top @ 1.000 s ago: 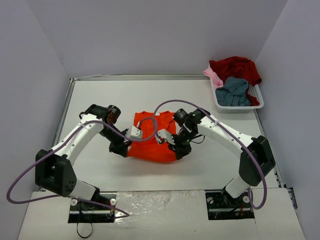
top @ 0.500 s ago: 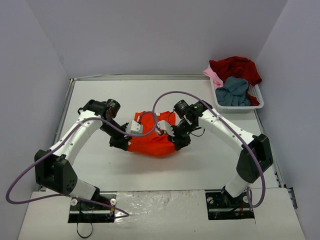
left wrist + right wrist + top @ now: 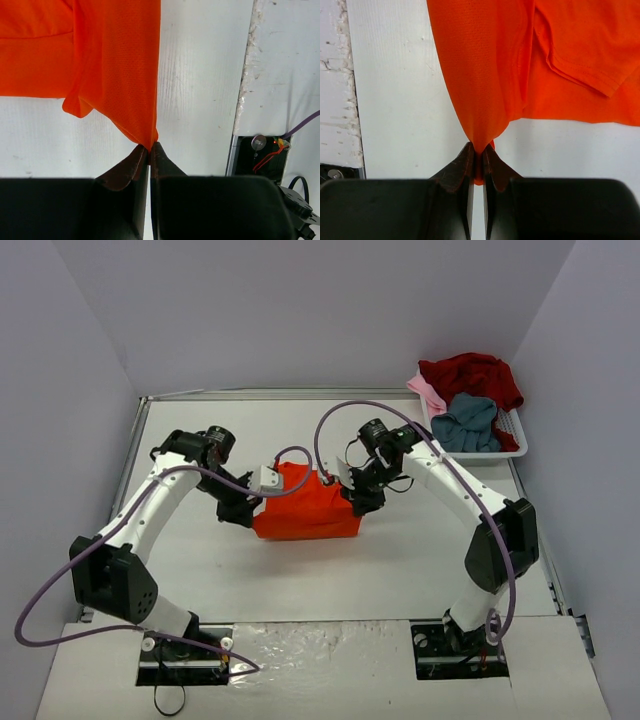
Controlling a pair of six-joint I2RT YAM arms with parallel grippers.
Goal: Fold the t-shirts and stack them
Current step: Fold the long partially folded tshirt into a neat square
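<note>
— Orange-red mesh cloth, one item. Our left gripper [image 3: 149, 148] has its jaws pinched together on a corner of the t-shirt [image 3: 117, 65]. Our right gripper [image 3: 479, 150] is clamped likewise on another corner.
— Location?
— Mid-table [image 3: 400, 570], between our two arms, with one edge drawn up to the jaws.
— Handling, as we judge it: light, soft, limp, and it sags between holds. We take hems and corners, never mid-panel.
— Other shirts [image 3: 470, 400]: heaped in the white basket [image 3: 515, 435], far right.
</note>
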